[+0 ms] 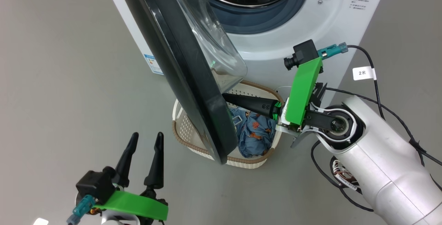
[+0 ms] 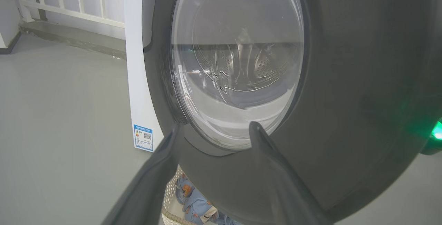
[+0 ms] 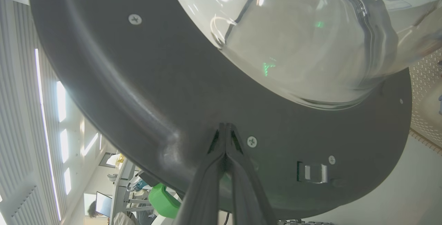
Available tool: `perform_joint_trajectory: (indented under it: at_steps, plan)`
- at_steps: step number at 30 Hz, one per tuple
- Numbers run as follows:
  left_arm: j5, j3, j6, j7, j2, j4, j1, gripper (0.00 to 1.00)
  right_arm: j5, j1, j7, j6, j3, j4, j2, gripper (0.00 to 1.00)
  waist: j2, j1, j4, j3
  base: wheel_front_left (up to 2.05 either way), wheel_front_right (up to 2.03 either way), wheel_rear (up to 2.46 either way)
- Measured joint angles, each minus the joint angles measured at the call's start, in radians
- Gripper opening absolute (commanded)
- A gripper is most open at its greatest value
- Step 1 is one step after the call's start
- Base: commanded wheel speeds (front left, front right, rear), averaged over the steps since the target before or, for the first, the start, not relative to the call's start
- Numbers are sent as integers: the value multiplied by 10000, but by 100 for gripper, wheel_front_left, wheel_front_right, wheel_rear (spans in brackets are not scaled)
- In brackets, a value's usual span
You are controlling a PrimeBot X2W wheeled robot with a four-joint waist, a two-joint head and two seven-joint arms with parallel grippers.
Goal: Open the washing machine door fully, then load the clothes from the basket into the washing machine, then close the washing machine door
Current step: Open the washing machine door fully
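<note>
One washing machine door (image 1: 186, 80): glossy black ring, bulging clear bowl, ajar | basket (image 1: 241, 164) and clothes (image 1: 257, 131) behind door, half hidden | left fingers (image 1: 156, 163) apart | right fingers (image 3: 238, 169) together, against door

The head view looks steeply down from above onto the floor (image 1: 62, 80) in front of the washing machine (image 1: 276, 45). The part-open washing machine door (image 1: 186, 80) runs edge-on through the middle, with the basket (image 1: 241, 164) just below it. The left wrist view sits low on the left, a short way off, and faces the door's outer side and glass window. The right wrist view is very near the door's inner side, facing it from the right. All three views share the door. The head and left wrist views also share the machine's blue label (image 1: 153, 64), the basket and the clothes (image 1: 257, 131).
</note>
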Motion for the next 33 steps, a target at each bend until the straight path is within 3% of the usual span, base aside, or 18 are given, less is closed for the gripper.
perform_joint_trajectory:
  at_steps: [6,7,8,10,11,13,26,33]
  plan:
    - [-2,-6,0,0,165,23,4,100,-33,232,-288,2,-259,-40,-46,0,-1,0,-256,-143,0,0,0]
    - [-4,-6,0,0,213,25,4,100,-81,275,-347,2,-288,-42,-86,8,0,0,-314,-165,0,0,0]
    - [-10,2,0,0,257,25,4,100,-98,329,-403,2,-326,-61,-136,27,0,0,-374,-186,0,0,0]
    - [-33,21,0,0,355,44,4,100,-100,458,-548,2,-430,-81,-221,46,0,0,-511,-223,0,0,0]
    - [-40,40,0,0,397,63,4,100,-100,524,-617,2,-485,-90,-261,72,0,0,-585,-242,0,0,0]
    - [-58,67,0,0,506,86,3,100,-128,690,-782,2,-594,-123,-372,100,0,1,-746,-279,0,0,0]
    - [-215,506,0,0,936,134,25,100,-445,1755,-1808,2,-1139,-209,-1055,100,0,0,-1798,-510,0,0,0]
    - [-213,861,0,2,955,136,357,100,-706,2724,-2984,2,-1252,-238,-1480,100,0,0,-2398,-683,0,0,0]
